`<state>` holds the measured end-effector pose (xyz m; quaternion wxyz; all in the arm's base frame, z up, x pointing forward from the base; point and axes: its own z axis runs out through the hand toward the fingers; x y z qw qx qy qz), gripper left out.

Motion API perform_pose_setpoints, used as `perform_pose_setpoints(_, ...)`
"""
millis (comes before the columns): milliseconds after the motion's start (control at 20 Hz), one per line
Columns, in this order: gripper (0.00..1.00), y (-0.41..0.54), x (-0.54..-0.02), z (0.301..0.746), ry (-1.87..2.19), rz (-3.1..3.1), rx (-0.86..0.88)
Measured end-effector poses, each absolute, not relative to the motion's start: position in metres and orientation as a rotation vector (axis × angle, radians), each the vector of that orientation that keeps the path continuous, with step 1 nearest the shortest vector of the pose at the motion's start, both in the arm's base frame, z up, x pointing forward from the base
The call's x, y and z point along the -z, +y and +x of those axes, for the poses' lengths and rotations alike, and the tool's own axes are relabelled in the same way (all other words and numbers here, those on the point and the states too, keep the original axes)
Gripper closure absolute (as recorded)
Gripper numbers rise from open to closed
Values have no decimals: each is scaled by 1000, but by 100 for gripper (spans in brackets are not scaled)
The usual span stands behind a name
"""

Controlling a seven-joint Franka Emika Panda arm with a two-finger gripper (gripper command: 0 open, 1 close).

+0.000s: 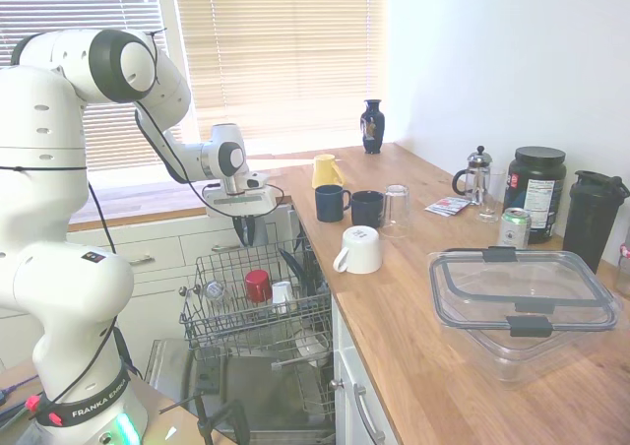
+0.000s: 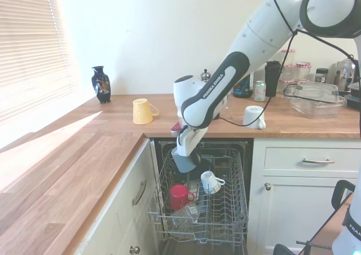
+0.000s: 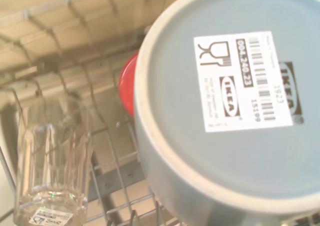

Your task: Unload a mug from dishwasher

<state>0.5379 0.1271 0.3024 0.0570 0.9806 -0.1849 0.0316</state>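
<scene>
Jaws closed on the mug (image 2: 185, 162), which hangs just under the gripper (image 2: 186, 153), lifted clear above the dishwasher (image 2: 225, 153) rack (image 2: 237, 210). Mug is inverted and tilted: flat base with its white barcode label faces the wrist camera, mouth down toward the rack, long axis steeply slanted. Red mug (image 2: 180, 197) and white mug (image 2: 210, 181) sit in the rack below. Handle not visible.
</scene>
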Motion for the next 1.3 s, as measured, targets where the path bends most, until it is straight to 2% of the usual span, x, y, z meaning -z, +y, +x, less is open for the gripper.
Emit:
perform_pose_setpoints(350,100,86,-353,541,-725,2976,-174)
perform_pose_setpoints(900,100,-25,-374,518,-1058,2963,-188)
perform_pose_setpoints(1300,100,-69,-348,492,-1192,2948,-176)
